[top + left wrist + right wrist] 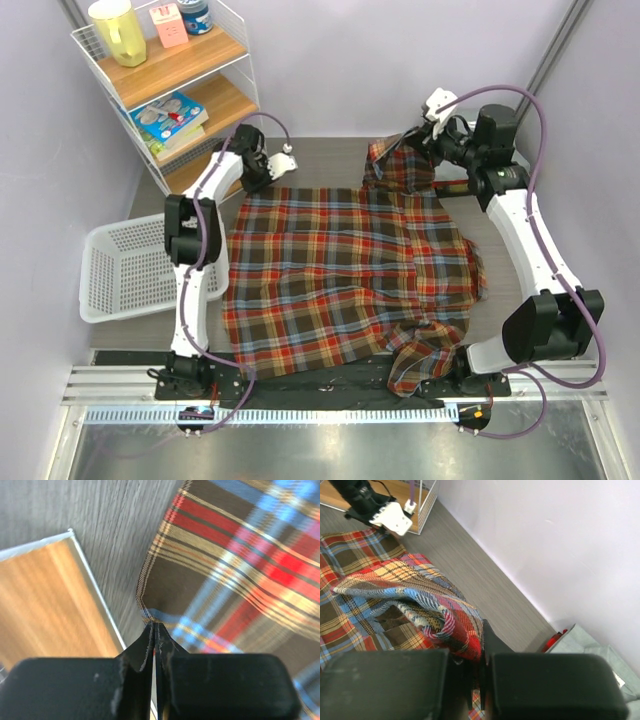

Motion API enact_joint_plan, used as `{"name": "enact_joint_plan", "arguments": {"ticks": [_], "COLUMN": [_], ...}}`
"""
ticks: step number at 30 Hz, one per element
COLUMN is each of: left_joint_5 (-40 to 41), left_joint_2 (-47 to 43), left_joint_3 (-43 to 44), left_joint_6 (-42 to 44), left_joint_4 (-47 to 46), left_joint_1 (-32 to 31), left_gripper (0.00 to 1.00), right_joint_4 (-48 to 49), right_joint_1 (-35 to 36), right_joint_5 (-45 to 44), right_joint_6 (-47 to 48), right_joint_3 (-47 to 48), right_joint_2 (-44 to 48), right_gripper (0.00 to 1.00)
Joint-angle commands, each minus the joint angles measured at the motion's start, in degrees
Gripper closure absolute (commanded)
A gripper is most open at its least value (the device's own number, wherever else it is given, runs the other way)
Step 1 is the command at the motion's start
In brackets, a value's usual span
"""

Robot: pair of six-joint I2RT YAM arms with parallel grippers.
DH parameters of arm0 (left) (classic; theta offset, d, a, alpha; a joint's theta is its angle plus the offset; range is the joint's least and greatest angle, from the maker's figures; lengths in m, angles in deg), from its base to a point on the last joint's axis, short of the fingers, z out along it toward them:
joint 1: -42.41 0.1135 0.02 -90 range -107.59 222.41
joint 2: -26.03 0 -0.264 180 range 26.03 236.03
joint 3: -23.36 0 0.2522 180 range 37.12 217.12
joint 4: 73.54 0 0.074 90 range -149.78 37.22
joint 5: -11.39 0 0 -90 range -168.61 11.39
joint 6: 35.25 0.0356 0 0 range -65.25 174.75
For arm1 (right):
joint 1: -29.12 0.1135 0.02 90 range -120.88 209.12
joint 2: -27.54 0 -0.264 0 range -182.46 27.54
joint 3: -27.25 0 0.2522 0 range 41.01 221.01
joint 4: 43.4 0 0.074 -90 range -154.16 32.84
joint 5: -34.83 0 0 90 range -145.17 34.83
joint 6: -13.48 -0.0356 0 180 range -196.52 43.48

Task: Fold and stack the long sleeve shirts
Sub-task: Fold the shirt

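Note:
A red, dark green-brown and cream plaid long sleeve shirt point(340, 275) lies spread across the table. My left gripper point(252, 188) is at its far left corner. In the left wrist view that gripper point(154, 626) is shut on the hem corner point(150, 612). My right gripper point(408, 141) holds the far right part of the shirt lifted off the table in a bunch point(395, 165). In the right wrist view its jaws point(482, 652) are shut on a fold of plaid cloth point(455, 625). A pale grey-green folded cloth point(600, 667) shows by the wall.
A white wire shelf unit point(170, 95) with wooden boards stands at the back left, close to my left gripper; its board edge point(95, 587) shows in the left wrist view. A white laundry basket point(125, 270) sits left of the table. Walls close in behind and on both sides.

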Motion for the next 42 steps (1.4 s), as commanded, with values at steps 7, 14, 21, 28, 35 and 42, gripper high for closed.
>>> {"name": "enact_joint_plan", "arguments": {"ticks": [7,14,21,28,35,42], "left_joint_5": [-5.29,-7.76,-10.39,-13.64,-15.14,-15.67], "left_joint_2": [-17.68,-26.37,-35.52,-43.26,-48.1,-48.9], "left_joint_3": [-9.03,-16.41,-24.93,-33.29,-39.26,-44.88], "left_joint_6": [-1.08,0.67,1.99,4.99,6.3,6.83], "left_joint_4": [-3.33,-1.65,0.02,4.23,7.93,10.04], "left_joint_1": [0.74,1.27,2.24,2.24,2.24,1.98], "left_gripper": [1.0,1.0,1.0,1.0,1.0,0.99], "right_joint_4": [-0.37,-3.8,-9.68,-14.17,-18.13,-22.0], "right_joint_1": [-1.13,-1.74,-1.74,-1.66,-1.66,-1.74], "right_joint_5": [0.25,-0.62,-2.12,-4.14,-4.67,-3.35], "right_joint_6": [-1.29,-0.59,0.55,1.96,2.14,5.04], "right_joint_3": [2.38,2.29,0.8,-0.7,-1.66,-7.2], "right_joint_2": [7.37,13.69,22.12,28.8,33.11,36.81], "right_gripper": [0.99,0.99,0.99,0.99,0.99,0.99]}}
